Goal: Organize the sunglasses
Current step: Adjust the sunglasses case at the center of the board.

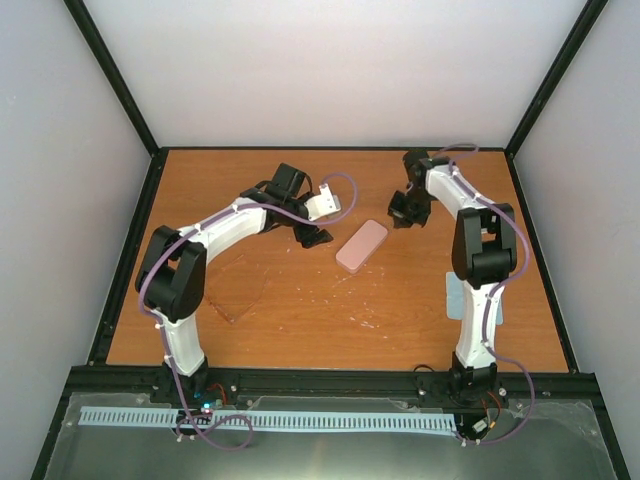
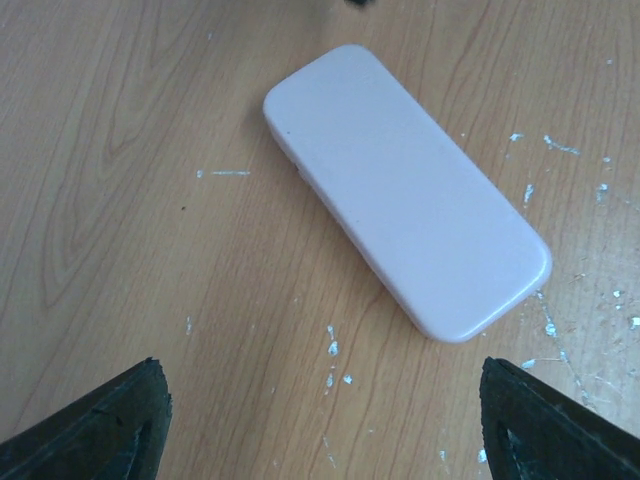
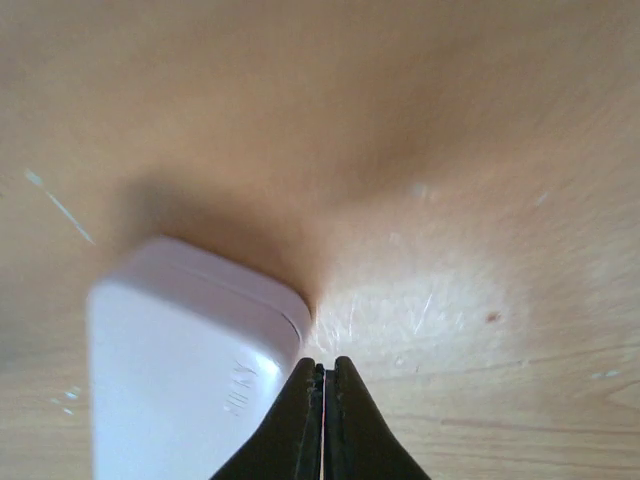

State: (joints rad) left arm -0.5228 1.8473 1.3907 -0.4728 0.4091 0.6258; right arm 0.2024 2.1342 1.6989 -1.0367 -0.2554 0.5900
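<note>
Bright, diffuse light, soft shadows. Sharp in left wrist view. In right wrist view: pink case (image 3: 185,380) blurred, out of focus, dark soft shadow just behind it, pale glare patch to its right.

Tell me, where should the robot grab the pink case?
Across its narrow middle, one finger on each long side, coming straight down from above. The pink case lies flat and closed on the table, long with rounded ends, so the short span fits best. The open left tool looks wide enough.
</note>
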